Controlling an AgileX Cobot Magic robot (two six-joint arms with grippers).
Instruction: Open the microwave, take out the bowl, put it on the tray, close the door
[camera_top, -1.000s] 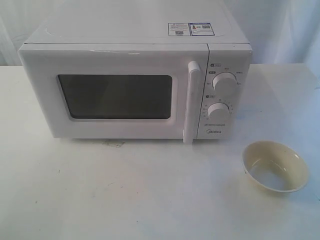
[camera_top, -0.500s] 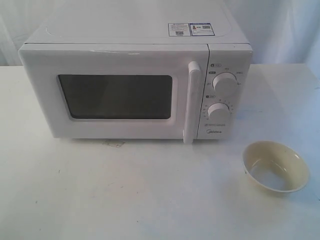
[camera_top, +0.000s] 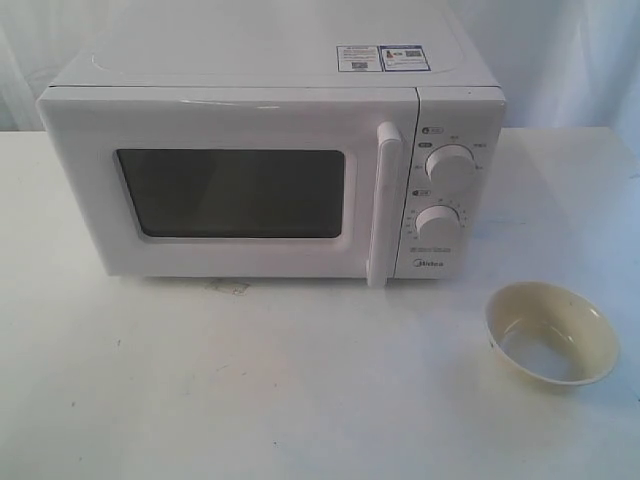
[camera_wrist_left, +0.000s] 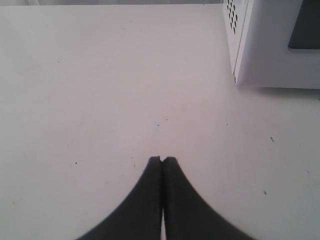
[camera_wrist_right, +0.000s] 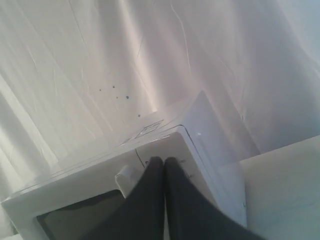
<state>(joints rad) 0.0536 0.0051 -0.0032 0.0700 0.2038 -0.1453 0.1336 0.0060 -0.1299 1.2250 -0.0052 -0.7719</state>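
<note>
I see my left gripper (camera_wrist_left: 162, 160) and right gripper (camera_wrist_right: 164, 160) both clenched, empty. The bowl (camera_top: 550, 332) sits on the table (camera_top: 250, 380), front-right of the microwave (camera_top: 270, 60); its door (camera_top: 230, 125) is closed.

Bright diffuse light; washed-out whites; soft shadow under microwave (camera_top: 270, 130); slight blur.

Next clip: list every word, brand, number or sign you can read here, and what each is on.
"Midea": small logo on the microwave, under the lower knob.
Stickers on the microwave's top: print too small to read.
Markings around the upper knob and the lower knob: too small to read.
Bowl: no text visible.
</note>
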